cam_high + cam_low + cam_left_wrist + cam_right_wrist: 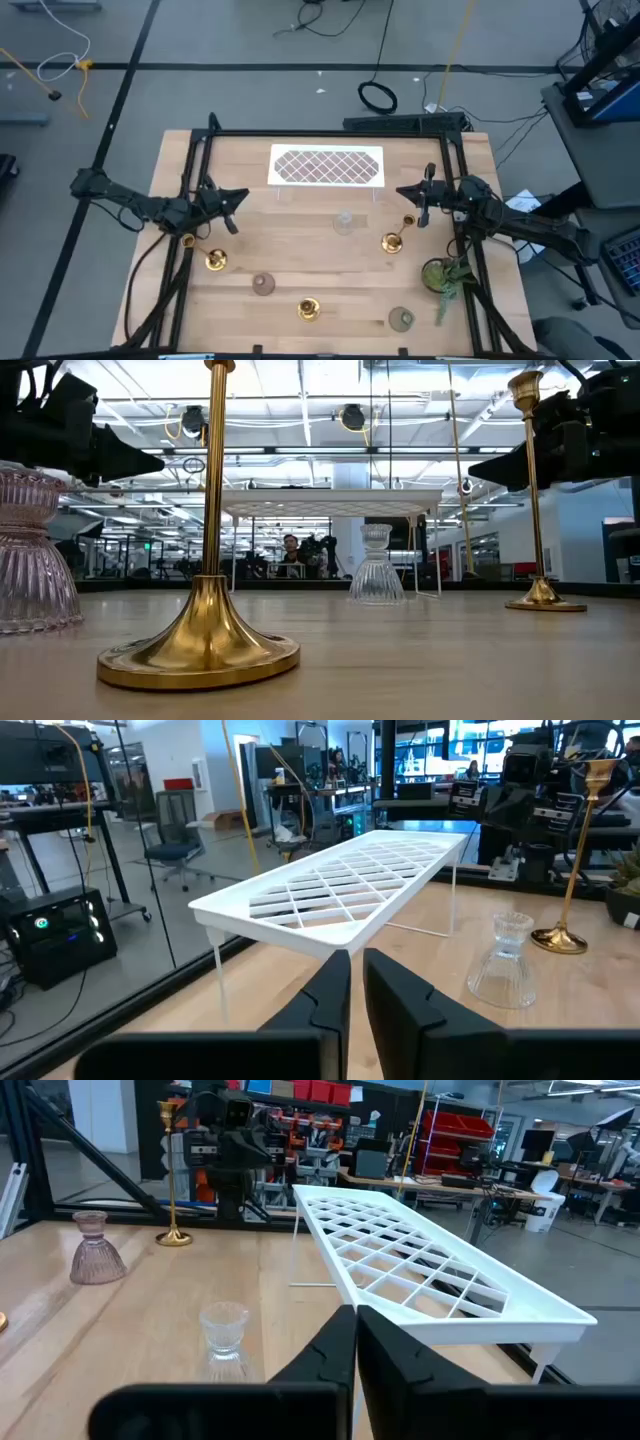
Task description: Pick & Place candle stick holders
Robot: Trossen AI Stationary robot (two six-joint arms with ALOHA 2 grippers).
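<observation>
1. While the left gripper (232, 205) hangs off the left end of the tray (327, 166), its fingers nearly shut and empty, a gold candlestick (216, 260) stands near it, farther from the tray.
2. Beside the tray's right end, the right gripper (421, 203) is shut and empty; another candlestick (392, 241) stands just beside it.
3. A clear cup (345, 222) sits between both grippers, before the tray.

Glossy gold metal candlesticks (207, 630), ribbed glass cups (376, 572)
</observation>
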